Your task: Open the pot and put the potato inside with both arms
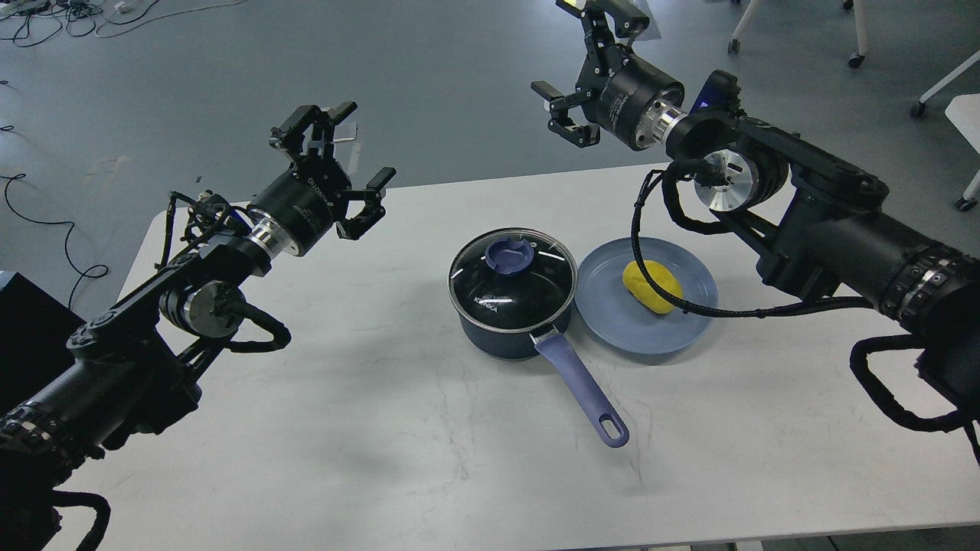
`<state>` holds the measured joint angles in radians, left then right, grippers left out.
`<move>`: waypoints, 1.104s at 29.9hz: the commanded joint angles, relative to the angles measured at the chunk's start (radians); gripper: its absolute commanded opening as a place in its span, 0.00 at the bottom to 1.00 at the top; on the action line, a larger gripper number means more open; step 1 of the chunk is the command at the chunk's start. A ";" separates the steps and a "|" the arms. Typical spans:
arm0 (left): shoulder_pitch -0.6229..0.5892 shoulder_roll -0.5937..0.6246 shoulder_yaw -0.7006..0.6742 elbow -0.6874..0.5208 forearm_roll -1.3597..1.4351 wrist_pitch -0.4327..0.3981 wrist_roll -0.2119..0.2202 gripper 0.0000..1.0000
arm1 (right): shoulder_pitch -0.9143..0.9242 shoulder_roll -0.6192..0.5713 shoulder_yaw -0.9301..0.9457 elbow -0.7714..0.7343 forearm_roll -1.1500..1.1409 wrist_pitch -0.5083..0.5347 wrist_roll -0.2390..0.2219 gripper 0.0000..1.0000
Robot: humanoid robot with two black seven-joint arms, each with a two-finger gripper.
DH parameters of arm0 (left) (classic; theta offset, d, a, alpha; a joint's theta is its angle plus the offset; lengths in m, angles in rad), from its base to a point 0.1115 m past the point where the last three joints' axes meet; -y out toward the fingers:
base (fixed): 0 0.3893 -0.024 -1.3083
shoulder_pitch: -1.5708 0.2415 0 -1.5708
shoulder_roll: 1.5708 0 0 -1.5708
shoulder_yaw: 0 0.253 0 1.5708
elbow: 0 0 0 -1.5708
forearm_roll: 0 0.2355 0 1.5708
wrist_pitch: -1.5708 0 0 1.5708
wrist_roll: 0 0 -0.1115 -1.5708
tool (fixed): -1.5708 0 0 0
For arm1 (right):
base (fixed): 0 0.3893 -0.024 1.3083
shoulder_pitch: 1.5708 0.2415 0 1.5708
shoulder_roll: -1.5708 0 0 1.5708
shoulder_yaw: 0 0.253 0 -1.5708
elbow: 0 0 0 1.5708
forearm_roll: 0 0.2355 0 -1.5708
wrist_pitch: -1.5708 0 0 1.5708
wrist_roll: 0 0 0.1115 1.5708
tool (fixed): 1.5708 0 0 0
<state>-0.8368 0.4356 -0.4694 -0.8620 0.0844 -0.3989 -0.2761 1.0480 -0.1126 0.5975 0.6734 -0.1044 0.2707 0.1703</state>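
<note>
The dark navy pot stands mid-table with its lavender handle pointing toward me. A round glass lid with a blue knob covers it. The yellow potato lies on a blue-grey plate just right of the pot. My left gripper is open and empty, raised above the table's far left, well left of the pot. My right gripper is open and empty, raised high beyond the table's far edge, above and behind the pot and plate.
The white table ends close behind the pot. Grey floor lies beyond, with cables at far left and chair legs at far right. A black box sits at the table's left edge.
</note>
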 commanded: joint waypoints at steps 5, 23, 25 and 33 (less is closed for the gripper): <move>0.001 -0.003 0.000 0.000 0.000 -0.001 0.000 0.98 | -0.002 -0.001 -0.001 -0.003 0.000 0.001 -0.002 1.00; -0.002 0.006 0.003 -0.005 0.002 -0.005 0.006 0.98 | 0.001 -0.004 -0.016 0.002 -0.014 0.004 -0.005 1.00; -0.002 0.006 0.003 -0.005 0.002 -0.009 0.032 0.98 | 0.003 -0.004 -0.016 0.002 -0.014 0.004 -0.005 1.00; -0.010 0.003 -0.005 -0.005 0.002 -0.005 0.046 0.98 | 0.003 -0.002 -0.016 0.002 -0.014 0.004 -0.003 1.00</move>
<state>-0.8434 0.4392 -0.4718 -0.8668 0.0859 -0.4093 -0.2308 1.0510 -0.1168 0.5809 0.6750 -0.1182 0.2749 0.1664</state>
